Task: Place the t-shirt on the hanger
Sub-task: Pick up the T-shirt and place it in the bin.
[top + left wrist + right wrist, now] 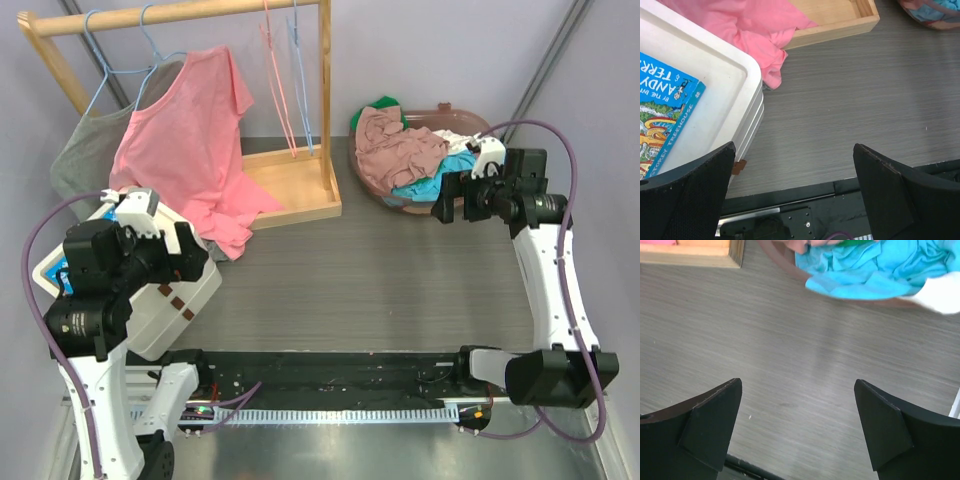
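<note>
**Setting: robotics lab bench, dressed as a laundry corner**

Left arm (95, 400) and right arm (545, 290) are bolted to a black rail (330, 375) at 6 o'clock of a grey wood-grain worktop (400, 290). Purple cables (541, 122) loop off each arm. Plain pale walls (420, 50) behind. The props are domestic: wooden garment rack (300, 190) at 11 o'clock, brown basket (452, 110) of crumpled clothes at 1 o'clock, stacked white trays (185, 300) holding a children's book (665, 115) at 9 o'clock.

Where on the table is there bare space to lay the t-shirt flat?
The widest bare patch is the middle of the table, between the wooden rack base, the basket holding the t-shirt, the white trays and the black base rail. The left side is crowded by the trays and the hanging coral shirt.
</note>
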### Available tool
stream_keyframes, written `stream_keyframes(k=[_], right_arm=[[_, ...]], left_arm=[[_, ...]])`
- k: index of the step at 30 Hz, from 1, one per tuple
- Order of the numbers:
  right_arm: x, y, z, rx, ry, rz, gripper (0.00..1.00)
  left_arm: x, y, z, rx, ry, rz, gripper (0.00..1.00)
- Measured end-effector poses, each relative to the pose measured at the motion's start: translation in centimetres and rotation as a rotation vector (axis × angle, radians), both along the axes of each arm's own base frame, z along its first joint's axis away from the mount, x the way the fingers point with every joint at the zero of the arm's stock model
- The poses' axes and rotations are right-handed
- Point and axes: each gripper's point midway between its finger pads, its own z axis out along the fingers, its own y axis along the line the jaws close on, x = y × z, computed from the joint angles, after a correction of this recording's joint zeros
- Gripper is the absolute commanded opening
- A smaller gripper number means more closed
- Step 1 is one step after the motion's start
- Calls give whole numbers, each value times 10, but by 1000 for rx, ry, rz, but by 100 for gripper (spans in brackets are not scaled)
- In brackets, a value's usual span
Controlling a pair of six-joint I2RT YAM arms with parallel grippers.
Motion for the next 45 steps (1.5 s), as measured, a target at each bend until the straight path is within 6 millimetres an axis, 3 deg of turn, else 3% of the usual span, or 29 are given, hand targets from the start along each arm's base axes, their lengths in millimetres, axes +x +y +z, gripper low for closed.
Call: stream_keyframes(k=[2, 7, 13, 21, 23, 24, 27, 28, 31, 34, 36, 41, 45], right_arm=[[17, 2, -1, 12, 6, -2, 100], [90, 18, -7, -16, -5, 13, 100], [170, 52, -39, -117, -14, 18, 100], [258, 40, -98, -246, -27, -75, 97], [265, 38, -122, -267, 5, -82, 76], [269, 35, -134, -282, 19, -85, 49], [270, 31, -149, -314, 42, -89, 1], [270, 31, -148, -321, 40, -85, 1], [269, 31, -130, -310, 12, -93, 1], [258, 36, -97, -285, -26, -77, 1], [247, 40, -58, -257, -80, -63, 1], [213, 43, 80, -184, -335, -60, 1], [182, 45, 168, -124, -513, -61, 1]], left_arm=[[2, 0, 3, -3, -16, 0, 100], [10, -10, 13, -38, -66, -43, 100], [19, -19, 12, -72, -83, -89, 100], [23, -22, 10, -77, -94, -115, 100], [24, -22, 7, -77, -86, -116, 100], [24, -22, 6, -78, -82, -115, 100], [25, -22, 5, -79, -77, -115, 100], [26, -22, 5, -79, -75, -115, 100], [26, -22, 4, -79, -74, -114, 100], [25, -22, 5, -79, -77, -114, 100], [25, -22, 6, -79, -80, -114, 100], [25, -22, 9, -82, -87, -112, 100], [25, -22, 11, -82, -92, -112, 100]])
